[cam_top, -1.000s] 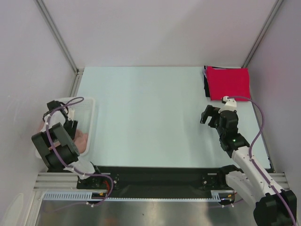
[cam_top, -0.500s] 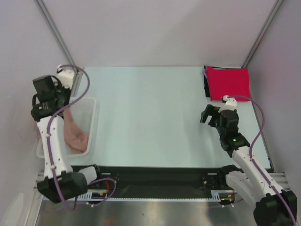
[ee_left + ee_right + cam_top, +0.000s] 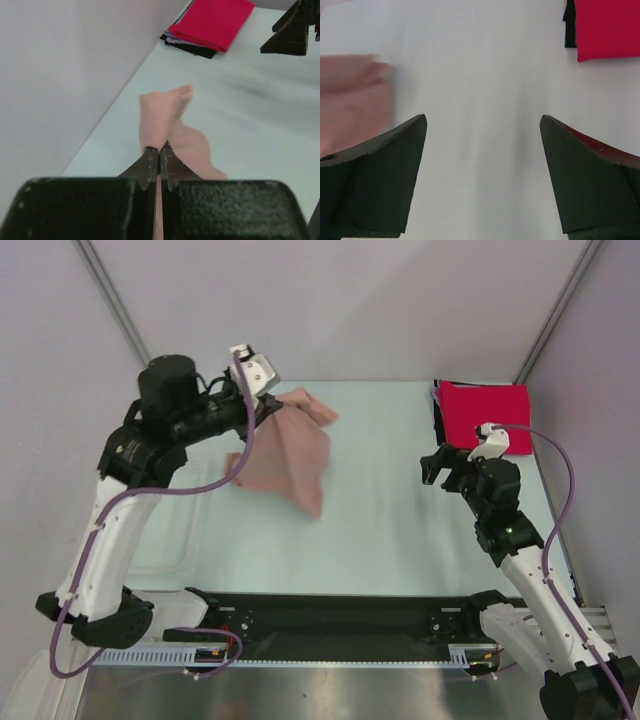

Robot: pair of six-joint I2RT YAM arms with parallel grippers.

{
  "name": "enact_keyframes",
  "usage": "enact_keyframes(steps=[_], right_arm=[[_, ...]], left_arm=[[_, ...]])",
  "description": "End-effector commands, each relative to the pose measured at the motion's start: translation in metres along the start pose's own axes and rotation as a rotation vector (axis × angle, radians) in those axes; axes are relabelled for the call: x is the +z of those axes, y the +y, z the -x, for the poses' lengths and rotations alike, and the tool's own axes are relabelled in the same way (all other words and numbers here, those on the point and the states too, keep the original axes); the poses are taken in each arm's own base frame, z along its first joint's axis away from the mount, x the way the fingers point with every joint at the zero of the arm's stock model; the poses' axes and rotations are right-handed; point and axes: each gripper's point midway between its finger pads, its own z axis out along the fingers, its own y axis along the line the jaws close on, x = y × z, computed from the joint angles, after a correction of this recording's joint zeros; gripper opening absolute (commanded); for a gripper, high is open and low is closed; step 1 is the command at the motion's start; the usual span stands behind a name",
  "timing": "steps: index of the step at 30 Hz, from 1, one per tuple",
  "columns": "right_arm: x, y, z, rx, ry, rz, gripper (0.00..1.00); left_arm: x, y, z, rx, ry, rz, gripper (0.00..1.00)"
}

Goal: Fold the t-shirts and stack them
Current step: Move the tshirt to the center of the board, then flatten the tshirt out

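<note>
The left pincer (image 3: 159,150) is clamped shut on the crumpled dusty-pink cloth t-shirt (image 3: 290,455), which hangs over the far left of the pale table (image 3: 380,520), while the right pincer (image 3: 482,120) gapes wide and empty near the folded bright red t-shirt (image 3: 487,415) stacked on a black one (image 3: 438,428) at the far-right corner.

The overhead view looks down from high at the near edge onto the whole pale surface (image 3: 380,510). The left wrist view rides close behind the left claw (image 3: 159,148), looking low across towards the far right corner. The right wrist view looks steeply down past the right claw (image 3: 482,118). All three catch the red shirt (image 3: 487,415); the pink shirt (image 3: 290,455), blurred, seems shared too.
</note>
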Motion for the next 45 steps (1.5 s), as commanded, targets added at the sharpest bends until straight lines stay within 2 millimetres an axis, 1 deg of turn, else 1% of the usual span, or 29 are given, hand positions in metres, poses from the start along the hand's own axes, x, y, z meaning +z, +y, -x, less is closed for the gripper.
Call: enact_keyframes(steps=[1, 2, 5, 8, 10, 11, 12, 14, 15, 17, 18, 20, 21, 23, 25, 27, 28, 29, 30, 31, 33, 34, 35, 36, 38, 41, 42, 44, 45], right_arm=[[-0.007, 0.017, 0.016, 0.017, -0.017, 0.062, 1.00], [-0.008, 0.022, 0.013, 0.015, -0.001, 0.094, 1.00], [-0.010, 0.028, 0.013, 0.000, 0.010, 0.127, 1.00], [-0.009, 0.034, 0.007, -0.013, 0.042, 0.167, 1.00], [-0.006, 0.037, 0.000, -0.014, 0.072, 0.176, 1.00], [-0.004, 0.037, -0.005, -0.017, 0.094, 0.178, 1.00], [-0.003, 0.038, -0.007, -0.018, 0.106, 0.175, 1.00], [0.001, 0.035, -0.019, -0.025, 0.156, 0.146, 1.00], [0.003, 0.036, -0.024, -0.030, 0.173, 0.145, 1.00], [0.008, 0.040, -0.041, -0.035, 0.230, 0.142, 0.99], [0.010, 0.043, -0.048, -0.037, 0.252, 0.146, 0.98], [0.014, 0.056, -0.068, -0.057, 0.313, 0.177, 0.96], [0.015, 0.063, -0.073, -0.075, 0.326, 0.200, 0.95], [0.014, 0.089, -0.095, -0.136, 0.372, 0.275, 0.94], [0.013, 0.105, -0.113, -0.223, 0.399, 0.319, 0.94], [0.012, 0.125, -0.142, -0.337, 0.439, 0.364, 0.95], [0.011, 0.132, -0.153, -0.374, 0.456, 0.385, 0.95], [0.014, 0.144, -0.153, -0.405, 0.441, 0.389, 0.96], [0.012, 0.155, -0.176, -0.459, 0.488, 0.408, 0.96], [0.012, 0.163, -0.180, -0.494, 0.489, 0.416, 0.95], [0.012, 0.184, -0.185, -0.546, 0.485, 0.440, 0.94], [0.015, 0.186, -0.196, -0.572, 0.511, 0.437, 0.94], [0.016, 0.191, -0.197, -0.589, 0.503, 0.446, 0.93], [0.016, 0.199, -0.197, -0.591, 0.495, 0.459, 0.93], [0.022, 0.203, -0.206, -0.587, 0.502, 0.468, 0.93], [0.029, 0.209, -0.220, -0.586, 0.532, 0.488, 0.88], [0.030, 0.211, -0.223, -0.581, 0.539, 0.491, 0.85], [0.035, 0.212, -0.234, -0.577, 0.571, 0.490, 0.64], [0.037, 0.214, -0.234, -0.561, 0.583, 0.489, 0.42]], left_arm=[[0.050, -0.015, -0.028, -0.090, 0.037, -0.108, 0.00], [0.062, -0.015, -0.033, -0.106, 0.036, -0.115, 0.00], [0.109, -0.025, -0.080, -0.168, 0.120, -0.189, 0.00], [0.153, -0.025, -0.138, -0.192, 0.237, -0.191, 0.00], [0.169, -0.011, -0.163, -0.197, 0.280, -0.149, 0.00], [0.184, -0.006, -0.189, -0.227, 0.333, -0.144, 0.00], [0.186, 0.016, -0.198, -0.250, 0.339, -0.101, 0.00], [0.196, 0.033, -0.230, -0.312, 0.393, -0.078, 0.00], [0.192, 0.055, -0.242, -0.340, 0.405, -0.037, 0.00], [0.189, 0.068, -0.261, -0.375, 0.431, -0.014, 0.00], [0.184, 0.074, -0.281, -0.409, 0.459, -0.003, 0.00], [0.178, 0.081, -0.297, -0.440, 0.485, 0.026, 0.00], [0.170, 0.086, -0.314, -0.461, 0.518, 0.056, 0.00], [0.160, 0.105, -0.330, -0.483, 0.525, 0.133, 0.00], [0.152, 0.109, -0.346, -0.500, 0.549, 0.162, 0.00], [0.147, 0.106, -0.358, -0.500, 0.569, 0.139, 0.01], [0.146, 0.102, -0.360, -0.497, 0.573, 0.123, 0.12], [0.146, 0.098, -0.363, -0.495, 0.581, 0.104, 0.34], [0.145, 0.093, -0.365, -0.501, 0.589, 0.088, 0.81], [0.142, 0.091, -0.356, -0.491, 0.562, 0.066, 1.00], [0.133, 0.076, -0.349, -0.501, 0.527, 0.007, 1.00], [0.128, 0.071, -0.338, -0.476, 0.495, -0.024, 1.00], [0.118, 0.066, -0.313, -0.441, 0.435, -0.047, 1.00], [0.109, 0.050, -0.320, -0.439, 0.452, -0.071, 1.00], [0.092, 0.046, -0.323, -0.385, 0.488, -0.027, 1.00], [0.068, 0.018, -0.368, -0.375, 0.650, -0.059, 0.71], [0.058, 0.001, -0.386, -0.389, 0.717, -0.098, 0.63], [0.045, -0.020, -0.414, -0.337, 0.817, -0.146, 0.63], [0.046, -0.021, -0.422, -0.287, 0.834, -0.143, 0.69]])
